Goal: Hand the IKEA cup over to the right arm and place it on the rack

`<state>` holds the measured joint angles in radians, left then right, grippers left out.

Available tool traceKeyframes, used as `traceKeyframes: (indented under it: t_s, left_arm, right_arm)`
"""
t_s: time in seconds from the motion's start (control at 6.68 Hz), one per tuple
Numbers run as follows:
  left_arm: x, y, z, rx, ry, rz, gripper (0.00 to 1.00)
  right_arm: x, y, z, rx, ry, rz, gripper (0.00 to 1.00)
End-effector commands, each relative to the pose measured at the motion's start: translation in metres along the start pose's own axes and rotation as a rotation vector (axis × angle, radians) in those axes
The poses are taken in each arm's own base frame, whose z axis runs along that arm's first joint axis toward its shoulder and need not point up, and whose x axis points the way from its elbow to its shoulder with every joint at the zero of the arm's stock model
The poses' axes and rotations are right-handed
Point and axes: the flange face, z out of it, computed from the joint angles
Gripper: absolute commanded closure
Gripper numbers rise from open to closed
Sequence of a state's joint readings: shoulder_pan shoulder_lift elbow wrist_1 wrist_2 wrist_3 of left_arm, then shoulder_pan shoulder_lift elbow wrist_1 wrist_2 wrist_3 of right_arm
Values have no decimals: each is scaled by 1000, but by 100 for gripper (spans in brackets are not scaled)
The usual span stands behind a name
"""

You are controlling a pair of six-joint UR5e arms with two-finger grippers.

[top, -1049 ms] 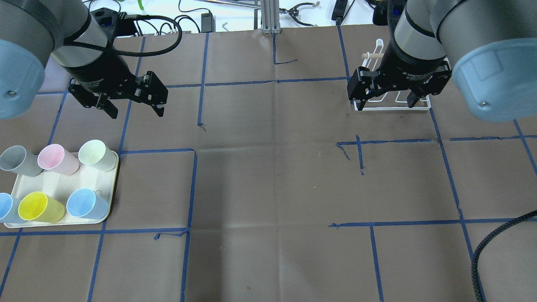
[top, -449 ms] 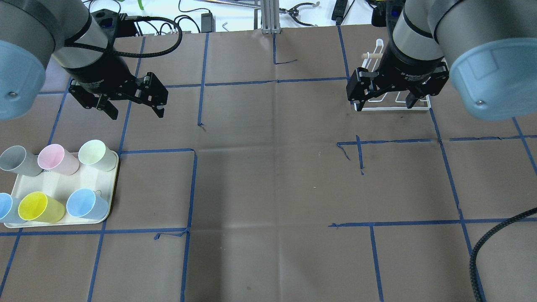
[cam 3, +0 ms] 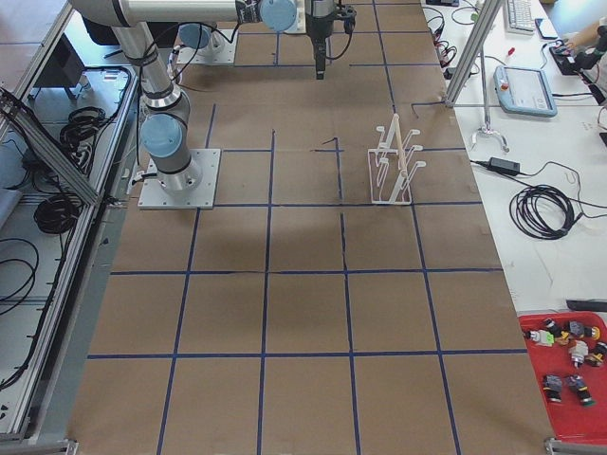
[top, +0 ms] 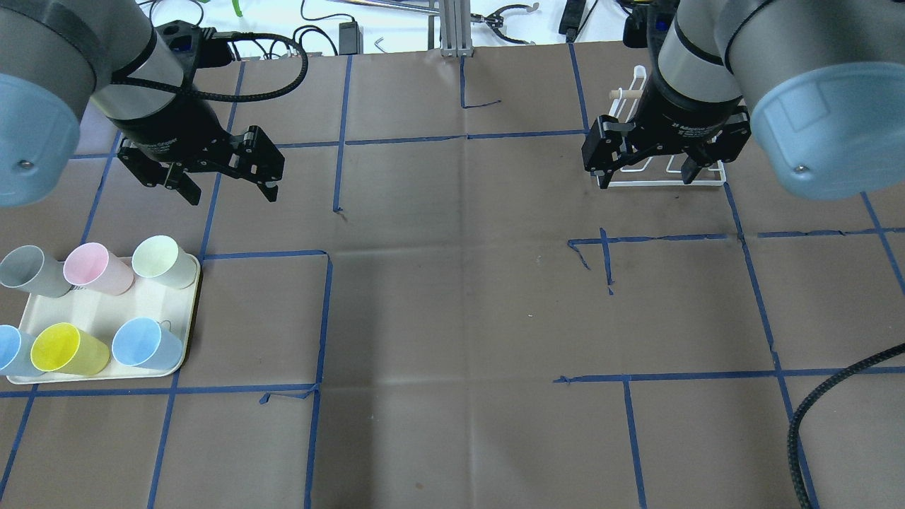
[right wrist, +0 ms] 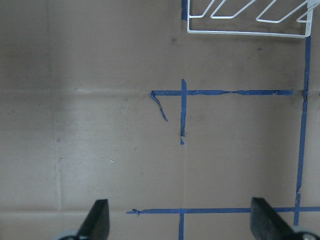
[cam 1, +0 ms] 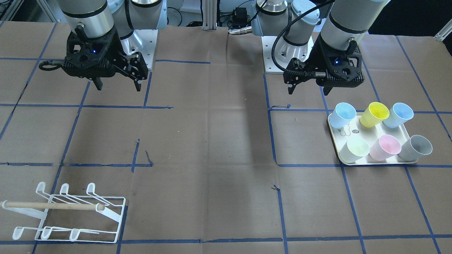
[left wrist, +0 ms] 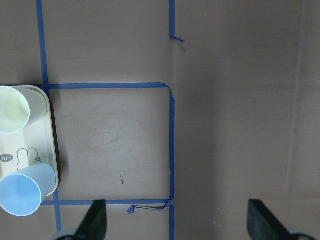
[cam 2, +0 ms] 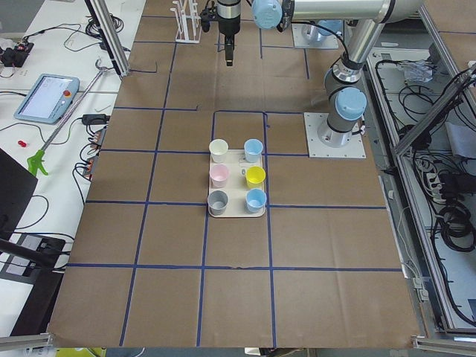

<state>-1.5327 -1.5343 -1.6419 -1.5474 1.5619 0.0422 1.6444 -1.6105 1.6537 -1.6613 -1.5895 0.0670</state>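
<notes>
Six IKEA cups (cam 1: 374, 113), all upright with mouths up, none lifted; we cannot tell which one the task means.

- Far row from the robot: grey cup (top: 28, 270), pink cup (top: 95, 267), pale green cup (top: 162, 260).
- Near row: blue cup (top: 10, 350) at the tray's outer end, yellow cup (top: 67, 348), second blue cup (top: 145, 343).
- We find all six on the cream tray (top: 106, 311), which lies on the robot's left side of the table (top: 459, 311). A small rabbit drawing shows on the tray's floor in the left wrist view.
- Left gripper (top: 230, 192): jaws spread wide with nothing between them. It hangs in the air near the tray. Its wrist camera looks down on bare paper, with the tray and two cups at the view's left edge.
- Right gripper (top: 643, 173): jaws likewise spread wide and holding nothing. It hangs near the rack (cam 1: 111, 214), and only the rack's edge shows at the top of its wrist view.
- The rack is white wire with looped prongs and carries no cup. A wooden dowel (cam 1: 53, 205) lies across it. We log it on the robot's right at the table's far edge, well apart from the tray.
- The table is covered in brown paper, marked into squares with blue tape (top: 396, 139).
</notes>
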Motion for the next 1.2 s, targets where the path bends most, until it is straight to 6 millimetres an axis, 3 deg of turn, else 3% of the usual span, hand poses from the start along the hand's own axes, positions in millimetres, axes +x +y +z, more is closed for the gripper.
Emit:
traceKeyframes:
  t_s: [0.0, 0.45, 0.75, 1.05]
  left_arm:
    - [-19, -4, 0, 7, -3, -18, 0]
    - [-117, -13, 3, 0, -1, 8, 0]
    - [-177, -14, 17, 8, -3, 57, 0]
    - [-195, -17, 47, 29, -13, 37, 0]
  right_arm:
    - [0, -2, 1, 0, 1, -1, 0]
    - [0, -2, 1, 0, 1, -3, 0]
    - [0, -2, -1, 5, 1, -1, 0]
    - [0, -2, 2, -1, 0, -1, 0]
